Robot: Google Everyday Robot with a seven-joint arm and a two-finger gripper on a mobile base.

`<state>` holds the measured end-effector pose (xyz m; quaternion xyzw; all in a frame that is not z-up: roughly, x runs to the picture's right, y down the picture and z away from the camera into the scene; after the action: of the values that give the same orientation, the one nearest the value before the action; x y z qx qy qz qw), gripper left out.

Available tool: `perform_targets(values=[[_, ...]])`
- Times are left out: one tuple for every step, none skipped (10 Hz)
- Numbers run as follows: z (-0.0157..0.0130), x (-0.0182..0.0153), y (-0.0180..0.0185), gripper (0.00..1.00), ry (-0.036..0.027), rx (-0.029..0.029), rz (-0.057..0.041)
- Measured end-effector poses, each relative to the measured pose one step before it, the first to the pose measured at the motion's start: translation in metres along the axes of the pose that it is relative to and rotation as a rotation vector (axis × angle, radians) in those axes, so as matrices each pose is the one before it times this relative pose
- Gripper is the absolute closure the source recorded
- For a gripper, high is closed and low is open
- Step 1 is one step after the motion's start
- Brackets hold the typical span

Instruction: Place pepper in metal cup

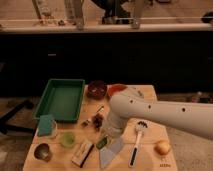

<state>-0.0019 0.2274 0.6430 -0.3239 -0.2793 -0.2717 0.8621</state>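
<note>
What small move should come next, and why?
Probably carry the held pepper on to the left toward the metal cup. The gripper holds the pepper, which is well to the right of the metal cup, so the pickup seems done and the carry under way.

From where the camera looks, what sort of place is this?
Probably a kitchen-like test space: a wooden table holds kitchenware such as a green tray, a metal cup and a white brush. The robot's hand is low over the table's middle.
</note>
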Motion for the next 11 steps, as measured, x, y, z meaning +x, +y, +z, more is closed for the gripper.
perform_targets(values=[[0.00312,-0.00937,0.00116,1.0,-0.01102,-0.01569,-0.02467],[0.00526,-0.0182,0.00047,1.0,-0.01626,-0.01632,-0.03194],[0.00378,-0.01542,-0.00062,1.0,-0.01363,-0.01058,-0.02674],[0.00249,-0.0228,-0.00204,1.0,-0.01933,-0.00982,-0.03526],[-0.00088,-0.01029,-0.0018,1.0,-0.0145,-0.00009,-0.01852],[-0.00241,-0.00675,-0.00098,1.0,-0.02231,0.0001,-0.0204],[-0.00284,-0.00984,-0.00015,1.0,-0.06128,-0.00103,-0.0282],[-0.00035,-0.00803,-0.00031,1.0,-0.09247,-0.00044,-0.02039],[0.00292,-0.00853,-0.00283,1.0,-0.08818,-0.00331,-0.01998],[0.00479,-0.00661,-0.00477,1.0,-0.05853,-0.00186,-0.0104],[0.00943,-0.00928,-0.00834,1.0,-0.06183,-0.00495,-0.00885]])
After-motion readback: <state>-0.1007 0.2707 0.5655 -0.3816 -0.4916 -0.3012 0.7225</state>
